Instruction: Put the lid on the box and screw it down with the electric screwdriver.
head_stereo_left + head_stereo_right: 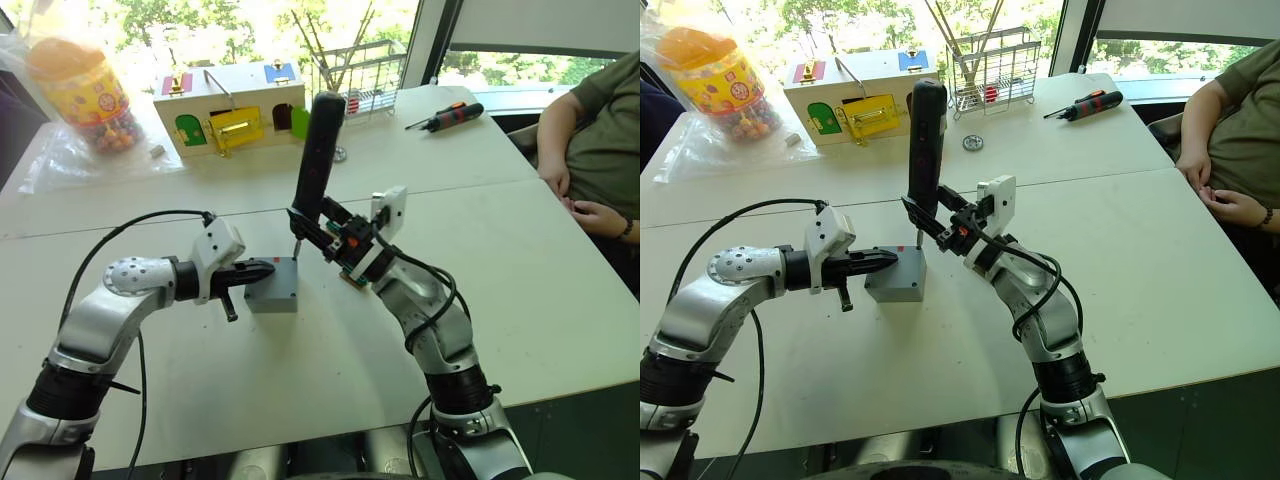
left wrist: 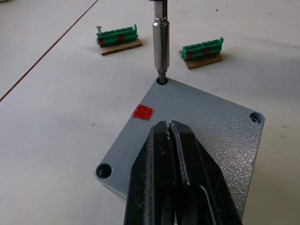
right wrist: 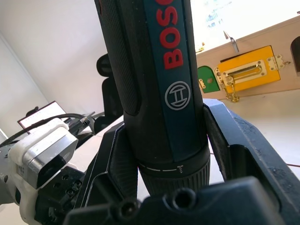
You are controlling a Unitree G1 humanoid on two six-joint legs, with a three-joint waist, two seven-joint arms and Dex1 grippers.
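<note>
While my right tool (image 1: 322, 232) has its fingers clamped round the electric screwdriver (image 1: 317, 150) — barrel tilted a bit, bit tip sitting in a corner hole of the lid (image 2: 187, 126) — my left tool (image 2: 176, 164) has its fingers pinched together w/ nothing between them, resting flat on the lid to hold it down. Lid's already on the box (image 1: 273, 290), which sits mid-desk (image 1: 560, 280) between my two arms.

What could go wrong, imo:

- The driver isn't quite plumb in the head views. If I spin it leaning like that, the bit could cam out of the screw head and skate across the lid, or chew the screw.
- Can't tell from the left wrist view if the bit is actually seated in a screw or just parked in the hole. If it's not engaged, it'll just spin and do nothing.
- My left tool only presses on top, it doesn't grip the sides. Torque from the driver could twist the whole box on the desk, and the lid could shift off its holes.
- Two other corner holes are visible, one looks empty — if I crank this corner hard first, the lid may rock up at the far side and the rest won't line up.
- The long barrel sticks well above my grip, so any slip there swings the tip off target.
</note>
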